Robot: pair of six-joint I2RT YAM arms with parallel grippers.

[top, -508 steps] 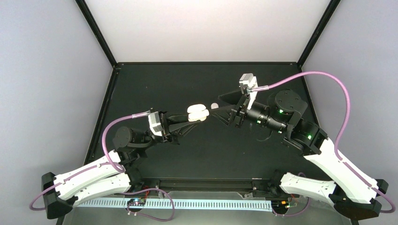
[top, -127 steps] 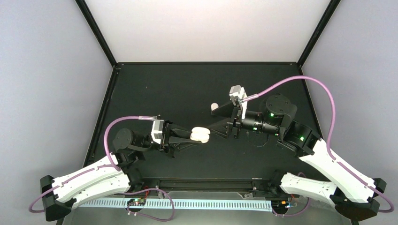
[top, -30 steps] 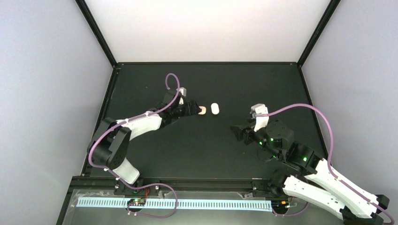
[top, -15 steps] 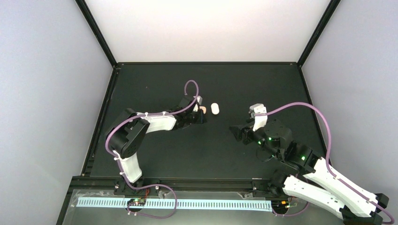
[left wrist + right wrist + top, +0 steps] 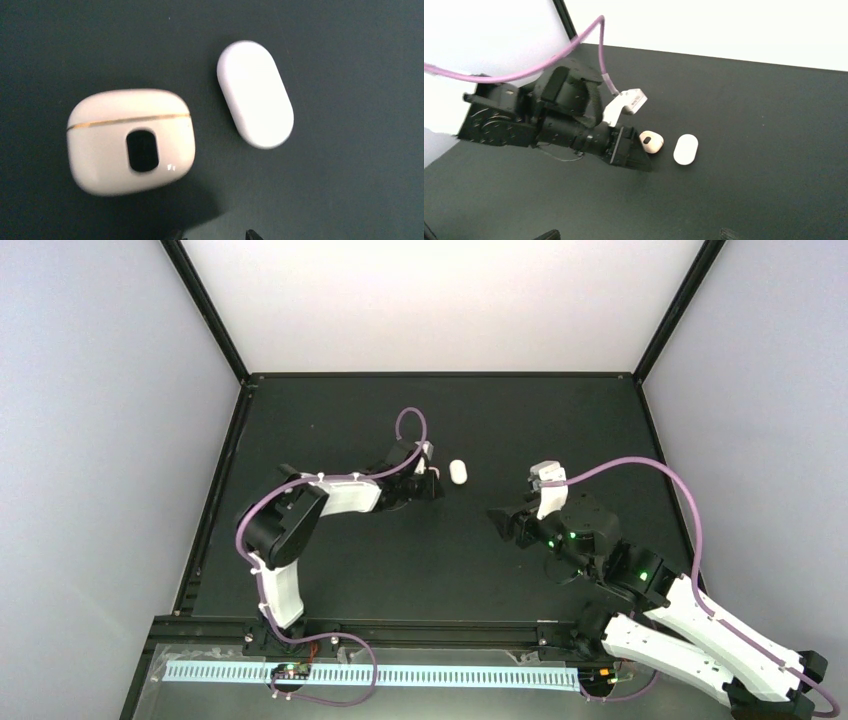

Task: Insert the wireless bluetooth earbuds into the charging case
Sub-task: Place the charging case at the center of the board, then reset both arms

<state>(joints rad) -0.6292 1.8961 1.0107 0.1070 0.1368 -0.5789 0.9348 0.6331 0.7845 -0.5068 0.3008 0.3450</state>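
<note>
Two closed charging cases lie side by side on the black table. The beige case (image 5: 131,141), with a gold seam and a black oval, also shows in the right wrist view (image 5: 651,142). The white oval case (image 5: 255,94) lies just right of it (image 5: 458,471) (image 5: 686,149). No earbuds show in any view. My left gripper (image 5: 212,235) hovers just near of the beige case, jaws a little apart and empty; in the top view (image 5: 432,485) it hides that case. My right gripper (image 5: 636,232) is open and empty, well near-right of the cases (image 5: 497,518).
The black table (image 5: 400,560) is ringed by a black frame with pale walls behind. My left arm (image 5: 330,495) stretches across the table's left half with its purple cable looping above the wrist. My right arm's cable arcs over the right side.
My left gripper has shifted right over the beige case, which now is hidden in the top view, and its elbow has swung right. The right arm has barely moved.
</note>
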